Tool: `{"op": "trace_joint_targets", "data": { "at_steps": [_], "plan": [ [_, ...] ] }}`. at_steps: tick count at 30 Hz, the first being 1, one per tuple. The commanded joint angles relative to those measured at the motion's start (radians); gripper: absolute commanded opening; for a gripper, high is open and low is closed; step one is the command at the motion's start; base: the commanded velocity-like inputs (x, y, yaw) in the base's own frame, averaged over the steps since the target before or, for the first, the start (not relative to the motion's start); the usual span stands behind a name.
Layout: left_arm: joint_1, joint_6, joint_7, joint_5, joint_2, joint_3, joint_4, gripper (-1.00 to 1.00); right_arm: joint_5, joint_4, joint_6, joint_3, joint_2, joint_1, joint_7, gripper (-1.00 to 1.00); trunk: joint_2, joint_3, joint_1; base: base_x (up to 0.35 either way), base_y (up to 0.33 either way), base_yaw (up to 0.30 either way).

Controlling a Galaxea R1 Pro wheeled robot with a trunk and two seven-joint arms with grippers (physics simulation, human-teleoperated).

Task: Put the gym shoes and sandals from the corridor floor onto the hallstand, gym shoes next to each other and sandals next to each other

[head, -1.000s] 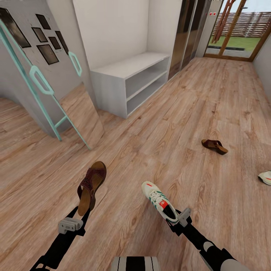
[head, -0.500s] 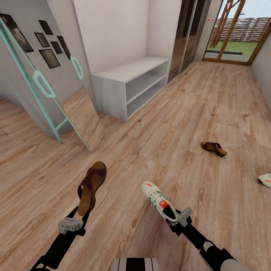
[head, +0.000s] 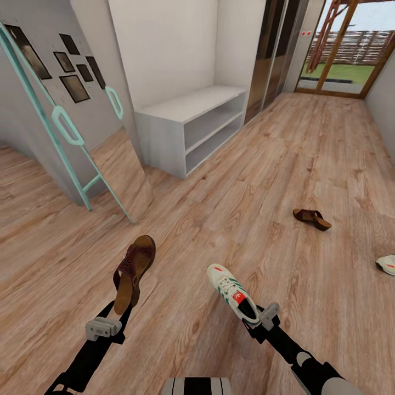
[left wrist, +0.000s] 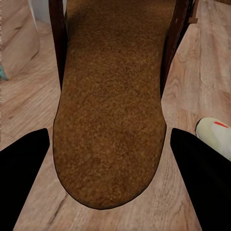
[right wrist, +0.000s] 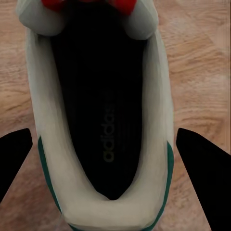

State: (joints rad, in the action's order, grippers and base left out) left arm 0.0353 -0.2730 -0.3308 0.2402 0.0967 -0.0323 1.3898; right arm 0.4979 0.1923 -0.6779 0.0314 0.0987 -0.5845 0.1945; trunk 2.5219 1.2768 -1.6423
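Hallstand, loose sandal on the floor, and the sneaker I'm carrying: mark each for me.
hallstand (head: pixel 186 104), head view, on its flat grey top.
loose sandal (head: pixel 311 218), head view, on the strap, lying on the floor.
carried sneaker (head: pixel 233 292), head view, on its side with the green stripes.

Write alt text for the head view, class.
Each end effector holds footwear above the wood floor: left end effector a brown sandal, right end effector a white gym shoe. Ahead stands an empty grey shoe rack; another sandal lies at right.
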Motion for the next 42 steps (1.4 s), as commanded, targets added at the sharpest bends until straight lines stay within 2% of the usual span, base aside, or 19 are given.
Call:
{"op": "trace_joint_targets", "data": {
  "at_steps": [1,5,6,8,12,14,16,21,24,26,27,28,29,30,33,37,40,41,42],
  "plan": [
    [0.000,0.000,-0.001,0.000,0.000,0.000,0.000,-1.00,-0.001,0.001,0.000,0.000,0.000,0.000,-0.015,-1.00,0.000,-0.001,0.000,0.000,0.000,0.147],
    [0.000,0.000,-0.001,0.001,0.000,0.001,0.001,-1.00,-0.002,0.003,0.000,0.004,0.004,0.001,-0.095,-1.00,0.000,-0.003,0.000,0.000,0.000,0.191],
    [0.000,-0.001,0.000,0.002,0.000,0.002,0.002,-1.00,-0.003,0.005,0.000,0.006,0.009,0.001,-0.153,-1.00,0.000,-0.004,0.000,0.000,0.000,0.228],
    [0.000,-0.001,0.000,0.002,0.000,0.003,0.004,-1.00,-0.003,0.006,-0.002,0.008,0.014,0.002,-0.208,-1.00,0.000,-0.005,0.000,0.000,0.000,0.238],
    [0.000,-0.002,0.001,0.002,-0.001,0.004,0.004,-1.00,-0.009,0.010,-0.008,0.018,0.020,0.008,-0.267,-1.00,0.000,-0.008,0.000,0.000,0.000,0.226],
    [0.000,-0.005,0.001,0.002,-0.001,0.004,0.004,-1.00,-0.014,0.011,-0.013,0.028,0.023,0.014,-0.278,-1.00,0.000,-0.009,0.000,0.000,0.000,0.156],
    [0.000,-0.016,0.001,0.002,-0.001,0.004,0.003,-1.00,-0.030,0.013,-0.029,0.058,0.028,0.034,-0.287,-1.00,0.000,-0.009,0.000,0.000,0.000,0.112],
    [0.000,-0.054,0.002,0.001,-0.008,0.004,0.000,-1.00,-0.057,0.028,-0.125,0.120,0.026,0.129,-0.276,-1.00,0.000,-0.010,0.000,0.000,0.000,0.054],
    [0.000,-0.091,0.018,0.003,-0.016,0.001,-0.001,-1.00,-0.068,0.102,-0.186,0.140,0.003,0.203,-0.272,-1.00,0.000,-0.010,0.000,0.000,0.000,0.017],
    [0.002,-0.133,0.054,0.007,-0.018,-0.005,-0.001,-1.00,-0.076,0.209,-0.205,0.154,-0.033,0.278,-0.270,-1.00,0.000,-0.010,0.000,0.000,0.000,0.008],
    [0.004,-0.164,0.083,0.008,-0.020,-0.007,-0.001,-1.00,-0.083,0.306,-0.202,0.165,-0.052,0.343,-0.269,-1.00,0.000,-0.010,0.000,0.000,0.000,0.004],
    [0.004,-0.164,0.083,0.008,-0.020,-0.007,-0.001,-1.00,-0.083,0.306,-0.202,0.165,-0.052,0.343,-0.269,-1.00,0.000,-0.010,0.000,0.000,0.000,0.004],
    [0.005,-0.177,0.097,0.009,-0.020,-0.008,-0.001,-1.00,-0.087,0.363,-0.194,0.171,-0.059,0.379,-0.269,-1.00,0.000,-0.010,0.000,0.000,0.000,0.004],
    [0.007,-0.195,0.117,0.009,-0.021,-0.009,-0.001,-1.00,-0.097,0.483,-0.160,0.181,-0.069,0.448,-0.268,-1.00,0.000,-0.010,0.000,0.000,0.000,0.002],
    [0.008,-0.208,0.129,0.008,-0.021,-0.009,-0.001,-1.00,-0.117,0.598,-0.104,0.185,-0.075,0.507,-0.266,-1.00,0.000,-0.010,0.000,0.000,0.000,0.002],
    [0.010,-0.221,0.142,0.008,-0.021,-0.008,-0.002,-1.00,-0.189,0.760,-0.003,0.190,-0.076,0.584,-0.226,-1.00,0.000,-0.010,0.000,0.000,0.000,0.000],
    [0.011,-0.226,0.147,0.010,-0.021,-0.008,-0.002,-1.00,-0.264,0.818,0.041,0.197,-0.073,0.610,-0.153,-1.00,0.000,-0.010,0.000,0.000,0.000,0.000],
    [0.011,-0.226,0.147,0.010,-0.021,-0.008,-0.002,-1.00,-0.264,0.818,0.041,0.197,-0.073,0.610,-0.153,-1.00,0.000,-0.010,0.000,0.000,0.000,0.000],
    [0.011,-0.227,0.148,0.010,-0.021,-0.008,-0.002,-1.00,-0.291,0.830,0.055,0.201,-0.070,0.616,-0.124,-1.00,0.000,-0.010,0.000,0.000,0.000,0.000]
  ]
}}
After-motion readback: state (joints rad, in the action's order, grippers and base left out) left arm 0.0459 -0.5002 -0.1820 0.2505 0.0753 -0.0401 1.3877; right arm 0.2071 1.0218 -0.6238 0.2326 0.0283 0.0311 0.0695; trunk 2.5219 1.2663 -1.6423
